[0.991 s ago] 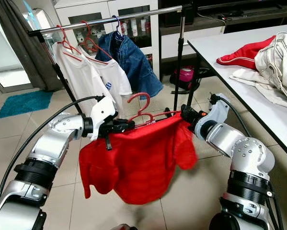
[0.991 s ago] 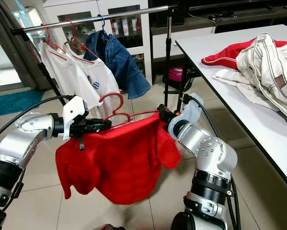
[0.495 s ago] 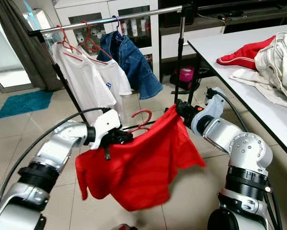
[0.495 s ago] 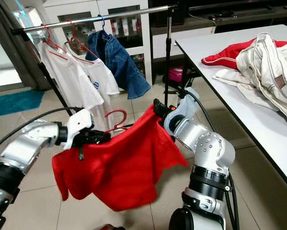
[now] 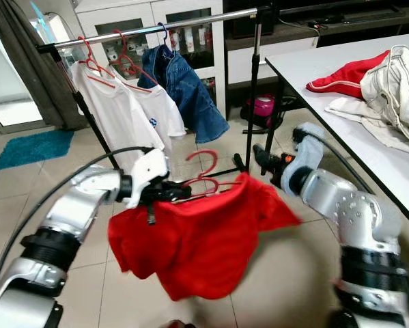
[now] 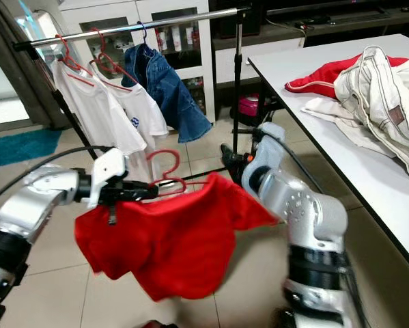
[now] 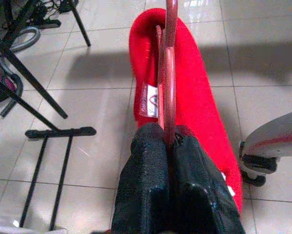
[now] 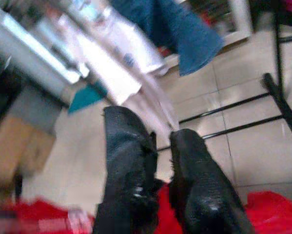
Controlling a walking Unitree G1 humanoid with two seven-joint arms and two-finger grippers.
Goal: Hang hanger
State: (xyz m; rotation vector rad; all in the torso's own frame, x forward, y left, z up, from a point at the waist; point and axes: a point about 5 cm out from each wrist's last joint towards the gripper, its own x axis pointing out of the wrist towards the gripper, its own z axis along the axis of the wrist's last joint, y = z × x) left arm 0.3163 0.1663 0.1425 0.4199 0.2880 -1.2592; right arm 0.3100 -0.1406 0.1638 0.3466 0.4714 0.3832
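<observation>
Between the left end effector's (image 7: 167, 146) fingers sits the red hanger (image 7: 166, 73).

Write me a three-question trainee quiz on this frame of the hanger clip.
1. True or false: the left gripper is shut on the red hanger.
2. What hangs nearest the rack's right post: (a) a white T-shirt, (b) the denim jacket, (c) a red shirt?
3. Where does the cream jacket lie?

Key: 1 true. 2 b. 3 on the white table.
</observation>
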